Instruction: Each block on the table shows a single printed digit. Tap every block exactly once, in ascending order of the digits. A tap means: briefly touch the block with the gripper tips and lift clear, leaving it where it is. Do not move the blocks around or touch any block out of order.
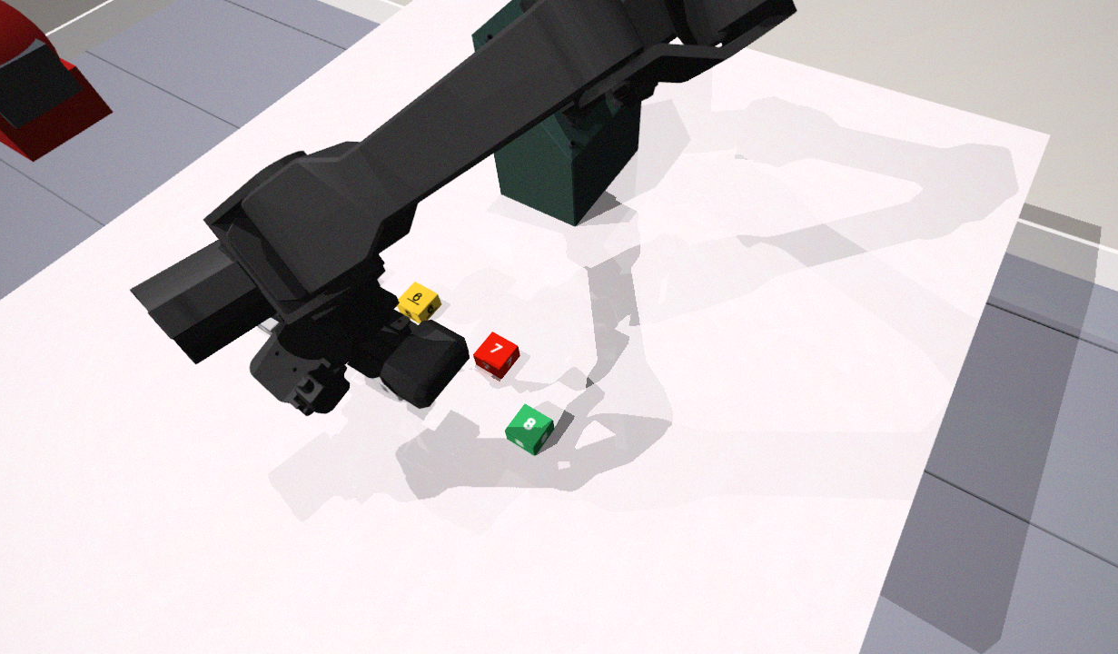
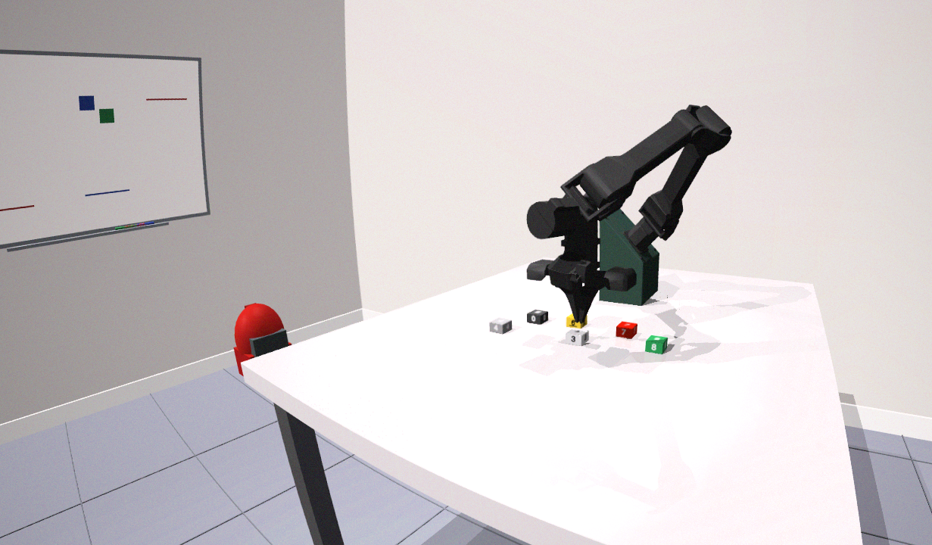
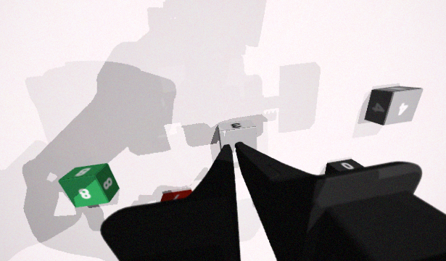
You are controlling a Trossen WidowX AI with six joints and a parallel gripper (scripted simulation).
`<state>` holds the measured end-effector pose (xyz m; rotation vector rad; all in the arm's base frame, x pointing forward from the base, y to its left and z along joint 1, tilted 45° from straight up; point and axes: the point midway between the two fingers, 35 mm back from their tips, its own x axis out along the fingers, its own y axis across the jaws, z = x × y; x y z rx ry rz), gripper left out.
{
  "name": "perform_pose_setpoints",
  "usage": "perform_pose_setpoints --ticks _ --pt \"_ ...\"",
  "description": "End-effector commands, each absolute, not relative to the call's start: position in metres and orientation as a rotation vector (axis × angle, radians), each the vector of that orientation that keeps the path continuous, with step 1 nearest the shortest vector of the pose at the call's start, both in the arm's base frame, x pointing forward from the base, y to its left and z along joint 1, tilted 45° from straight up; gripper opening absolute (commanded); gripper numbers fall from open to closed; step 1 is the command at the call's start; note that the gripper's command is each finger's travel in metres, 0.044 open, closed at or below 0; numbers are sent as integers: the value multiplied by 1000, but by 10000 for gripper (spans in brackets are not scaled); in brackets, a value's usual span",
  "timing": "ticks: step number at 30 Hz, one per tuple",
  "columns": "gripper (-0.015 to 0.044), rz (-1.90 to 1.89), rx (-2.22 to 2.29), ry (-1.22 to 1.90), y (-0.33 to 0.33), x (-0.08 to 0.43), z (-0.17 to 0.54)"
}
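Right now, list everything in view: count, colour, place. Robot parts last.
block 0: 1, black, far row, between block 4 and block 6
block 3: 1, white, near row, in front of block 6
block 4: 1, grey, leftmost in the exterior view
block 6: 1, yellow, right behind the fingertips in the exterior view
block 7: 1, red, between blocks 6 and 8
block 8: 1, green, rightmost in the exterior view
table: 1, white, bears all the blocks
base mount: 1, dark green, back of the table
whiteboard: 1, white, left wall
red object: 1, on the floor beside the table
arm: 1, black, bent down over the blocks
fingers: 2, black, nearly together, gripping nothing
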<state>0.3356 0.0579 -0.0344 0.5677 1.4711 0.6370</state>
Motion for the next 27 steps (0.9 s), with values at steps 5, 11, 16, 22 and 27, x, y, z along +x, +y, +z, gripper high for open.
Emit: perform_pose_setpoints --ticks 5,11,16,22,27 --pt "20 639 581 1486 69 331 -46" --pt "20 640 582 1486 76 331 -52" --pt "20 640 582 1486 77 331 -53" --pt "20 639 577 1482 61 333 -38" --pt "20 638 580 1486 53 332 -29"
